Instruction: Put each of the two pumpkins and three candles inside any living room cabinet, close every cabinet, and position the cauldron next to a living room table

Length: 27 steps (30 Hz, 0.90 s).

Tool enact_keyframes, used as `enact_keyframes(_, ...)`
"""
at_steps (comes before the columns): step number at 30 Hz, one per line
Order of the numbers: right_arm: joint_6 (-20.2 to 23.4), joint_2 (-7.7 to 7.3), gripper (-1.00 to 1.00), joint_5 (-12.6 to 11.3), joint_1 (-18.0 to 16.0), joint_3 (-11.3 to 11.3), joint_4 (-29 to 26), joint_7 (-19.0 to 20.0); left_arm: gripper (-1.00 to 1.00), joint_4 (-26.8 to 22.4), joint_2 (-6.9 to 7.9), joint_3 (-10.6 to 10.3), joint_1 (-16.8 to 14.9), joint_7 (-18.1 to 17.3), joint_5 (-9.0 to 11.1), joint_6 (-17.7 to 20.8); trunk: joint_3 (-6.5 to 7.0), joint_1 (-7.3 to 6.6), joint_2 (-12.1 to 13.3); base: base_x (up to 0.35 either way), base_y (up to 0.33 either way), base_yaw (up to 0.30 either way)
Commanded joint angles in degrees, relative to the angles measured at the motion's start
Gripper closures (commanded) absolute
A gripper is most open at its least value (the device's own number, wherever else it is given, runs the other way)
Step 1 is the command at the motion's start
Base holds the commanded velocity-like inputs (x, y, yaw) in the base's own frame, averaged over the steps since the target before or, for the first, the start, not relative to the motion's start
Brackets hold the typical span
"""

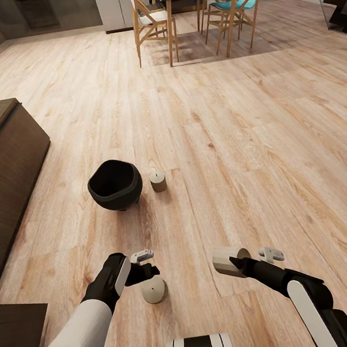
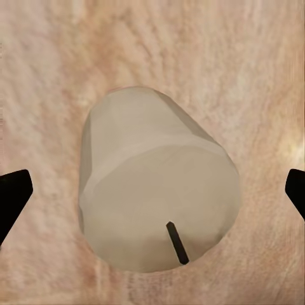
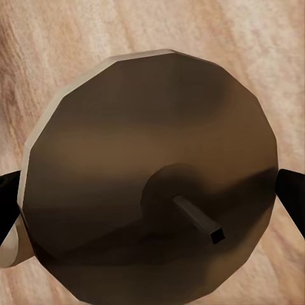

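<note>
- Candle is standing upright on the wooden floor, well away from any wall, and the left gripper is hanging just above it with jaws spread wide, probably lining up a grasp.
- Second candle is being pinched on its side by the right gripper, lifted off the floor, likely ready for carrying.
- Third candle is sitting just beside the cauldron.
- Cabinet is lying along the floor's left side, with bare boards offering open room between.
</note>
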Motion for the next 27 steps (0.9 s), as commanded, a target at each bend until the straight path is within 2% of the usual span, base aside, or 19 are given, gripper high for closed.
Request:
enact_keyframes(1, 0.3, 0.04, 1.00, -0.5, 0.0, -0.1, -0.1, -0.2, -1.00, -0.1, -0.06, 0.4, 0.0, -0.2, 0.0, 0.2, -0.26, 0.02, 0.0, 0.000, 0.000, 0.000)
enact_keyframes(7, 0.2, 0.04, 1.00, -0.4, 0.0, -0.1, 0.0, -0.2, -1.00, 0.0, -0.04, 0.4, 0.0, -0.2, 0.0, -0.3, -1.59, 0.17, -0.1, 0.000, 0.000, 0.000)
enact_keyframes(17, 0.2, 0.04, 1.00, -0.4, 0.0, 0.0, -0.1, -0.3, -1.00, 0.1, -0.11, 0.4, 0.0, -0.1, -0.1, -1.2, -1.59, 0.17, -0.1, 0.000, 0.000, 0.000)
enact_keyframes(21, 0.2, 0.04, 1.00, -0.4, 0.0, 0.0, 0.0, -0.2, -1.00, 0.4, -0.20, 0.4, 0.0, -0.1, -0.2, -1.2, -2.48, 0.27, -0.2, 0.000, 0.000, 0.000)
enact_keyframes(27, 0.2, 0.04, 1.00, -0.3, 0.0, 0.0, 0.0, -0.2, -1.00, 0.6, -0.29, 0.4, 0.0, -0.1, -0.4, -0.8, -2.48, 0.27, -0.2, 0.000, 0.000, 0.000)
